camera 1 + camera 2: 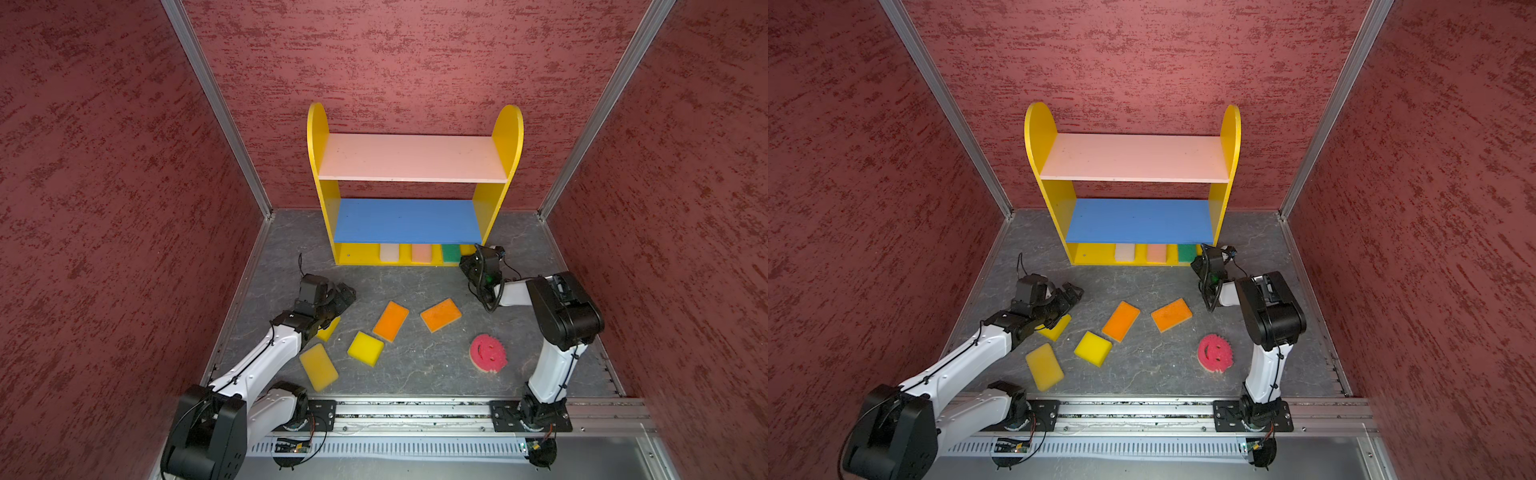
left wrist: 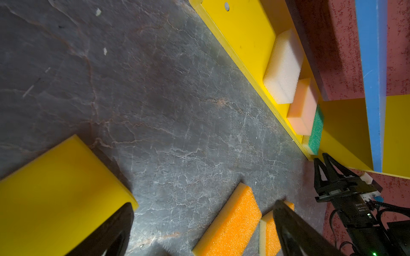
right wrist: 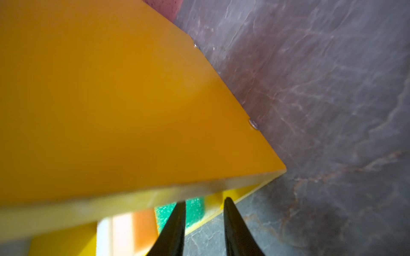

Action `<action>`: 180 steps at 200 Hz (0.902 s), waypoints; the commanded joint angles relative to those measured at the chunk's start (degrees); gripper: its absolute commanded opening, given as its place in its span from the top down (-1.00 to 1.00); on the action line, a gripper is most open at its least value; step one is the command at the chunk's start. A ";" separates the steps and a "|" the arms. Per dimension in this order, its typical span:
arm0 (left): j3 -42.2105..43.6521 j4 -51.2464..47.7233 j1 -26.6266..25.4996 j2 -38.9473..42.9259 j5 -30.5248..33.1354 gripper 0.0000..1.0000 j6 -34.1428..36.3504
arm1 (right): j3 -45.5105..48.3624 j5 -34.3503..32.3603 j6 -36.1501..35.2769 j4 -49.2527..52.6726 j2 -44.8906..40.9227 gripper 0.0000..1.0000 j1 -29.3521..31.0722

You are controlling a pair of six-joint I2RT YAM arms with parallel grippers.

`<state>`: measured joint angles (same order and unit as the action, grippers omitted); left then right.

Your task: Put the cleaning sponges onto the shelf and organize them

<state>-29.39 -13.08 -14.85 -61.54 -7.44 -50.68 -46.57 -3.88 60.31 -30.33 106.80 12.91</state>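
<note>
While the shelf (image 1: 415, 158) stands before my right hand (image 3: 205, 200), its bottom board (image 1: 357, 258) holds the cream sponge (image 1: 389, 252), peach sponge (image 1: 421, 252) and green sponge (image 1: 451, 252), the green nearest that part-open, empty hand; my left hand (image 2: 203, 204), spread wide and empty, hangs beside a yellow sponge (image 2: 62, 188).

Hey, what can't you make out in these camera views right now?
- Third yellow sponge: both top views, mostly under the left arm.
- Cream sponge, peach sponge, green sponge: both top views, backs hidden beneath the blue board.
- Right claw: both top views, tips too small to tell apart.
- Shelf: right wrist view, blurred side panel fills most of the frame.
</note>
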 commanded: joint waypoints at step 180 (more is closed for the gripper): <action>-1.34 -0.08 -0.46 0.47 0.96 -0.96 0.73 | 1.99 11.05 5.78 -5.89 3.74 1.00 -0.03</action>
<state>-30.04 -13.89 -15.18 -60.10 -6.72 -50.54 -42.50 7.33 64.95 -34.15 109.73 12.91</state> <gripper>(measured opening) 0.980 0.046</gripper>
